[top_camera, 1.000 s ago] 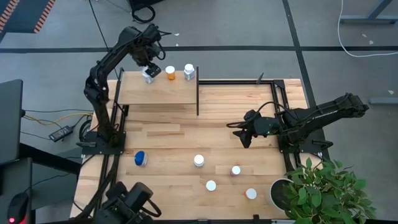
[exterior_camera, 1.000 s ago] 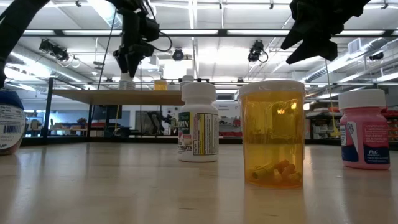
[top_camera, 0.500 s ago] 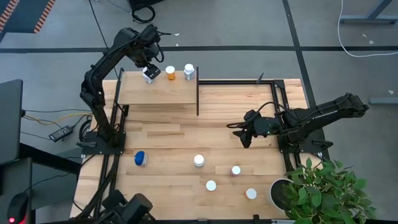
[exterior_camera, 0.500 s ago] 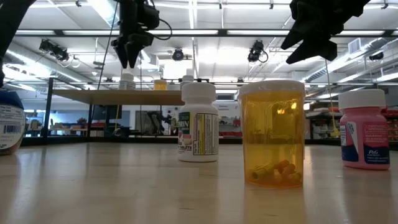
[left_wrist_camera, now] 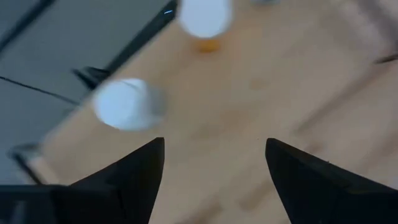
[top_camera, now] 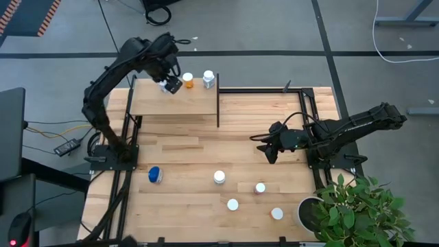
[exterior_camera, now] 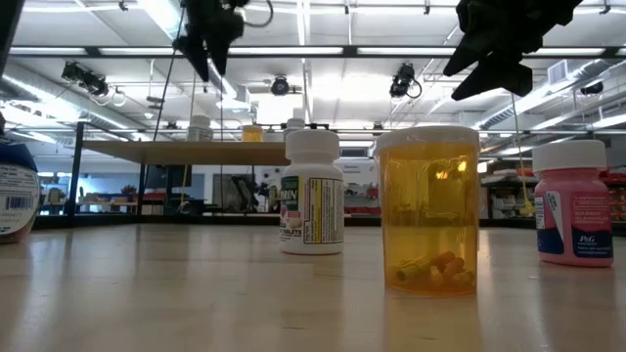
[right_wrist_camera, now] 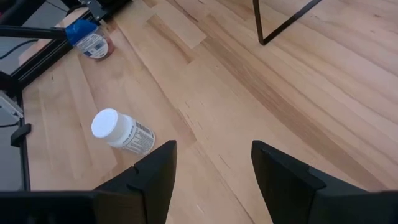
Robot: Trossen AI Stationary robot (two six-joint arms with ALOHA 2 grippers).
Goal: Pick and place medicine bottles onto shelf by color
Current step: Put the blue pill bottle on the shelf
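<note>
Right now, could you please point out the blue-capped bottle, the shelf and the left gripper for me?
blue-capped bottle [top_camera: 156,174]: high view, on its blue cap.
shelf [top_camera: 171,101]: high view, on a bare part of its board.
left gripper [top_camera: 173,84]: high view, between its open fingertips, above the shelf.

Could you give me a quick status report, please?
Left gripper open, empty, above shelf. Right gripper open, empty, over table. Three bottles on shelf, five on table. Nothing blocking.
</note>
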